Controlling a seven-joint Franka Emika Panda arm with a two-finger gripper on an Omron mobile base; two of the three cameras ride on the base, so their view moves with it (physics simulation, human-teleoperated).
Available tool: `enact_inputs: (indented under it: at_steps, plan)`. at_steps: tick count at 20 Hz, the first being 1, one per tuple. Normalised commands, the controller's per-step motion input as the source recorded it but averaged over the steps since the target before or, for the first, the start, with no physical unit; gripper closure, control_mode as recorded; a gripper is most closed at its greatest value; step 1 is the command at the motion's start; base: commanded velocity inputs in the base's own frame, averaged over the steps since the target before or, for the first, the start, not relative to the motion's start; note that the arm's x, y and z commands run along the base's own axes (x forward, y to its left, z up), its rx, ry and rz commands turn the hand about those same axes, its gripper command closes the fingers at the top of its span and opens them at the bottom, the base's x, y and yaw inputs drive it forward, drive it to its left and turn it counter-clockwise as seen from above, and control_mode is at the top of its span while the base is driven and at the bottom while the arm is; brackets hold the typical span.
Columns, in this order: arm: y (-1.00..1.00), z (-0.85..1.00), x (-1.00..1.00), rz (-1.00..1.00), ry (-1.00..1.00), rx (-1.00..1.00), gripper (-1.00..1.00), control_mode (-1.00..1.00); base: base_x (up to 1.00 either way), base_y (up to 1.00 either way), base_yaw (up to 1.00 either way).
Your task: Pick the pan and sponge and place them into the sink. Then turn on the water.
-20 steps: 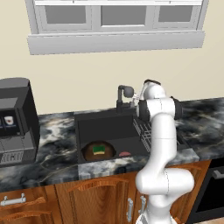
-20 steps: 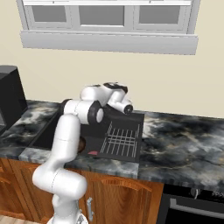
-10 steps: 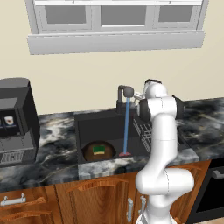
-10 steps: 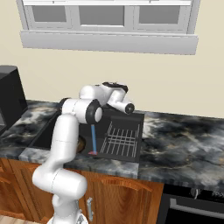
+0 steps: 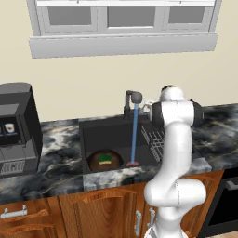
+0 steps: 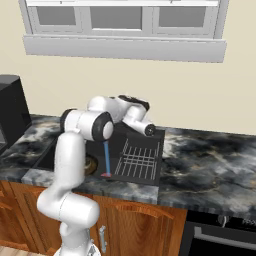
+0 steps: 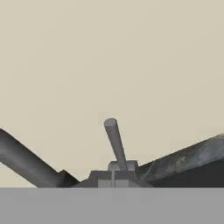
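Observation:
The black sink (image 5: 108,133) holds the round dark-brown pan (image 5: 104,161) at its front left, and the green-topped sponge (image 5: 106,159) lies inside the pan. A thin blue stream of water (image 5: 134,135) falls straight from the dark grey faucet (image 5: 132,99) onto the basin floor. My gripper (image 5: 148,108) is just right of the faucet, shut and holding nothing. In the hand view its fingertips (image 7: 113,180) sit pressed together right below the faucet's lever handle (image 7: 116,141), with the spout pipe (image 7: 22,162) at the left. From the right base view the water (image 6: 107,158) runs behind my arm.
A dark wire rack (image 6: 140,160) fills the right part of the sink. The black coffee machine (image 5: 16,130) stands on the marble counter (image 5: 60,153) to the left. More counter (image 6: 210,165) stretches to the right, with the wall and window sill behind.
One second ago no water ran; a blue stream then appeared from the spout and still flows. My arm has barely moved.

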Motion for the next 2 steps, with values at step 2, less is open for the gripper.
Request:
enact_inputs:
  at_steps: [2]
  plan:
    - [-0.3,0.52,-0.3,0.03,-0.11,0.03,1.0,-1.0,0.0,0.0,0.0]
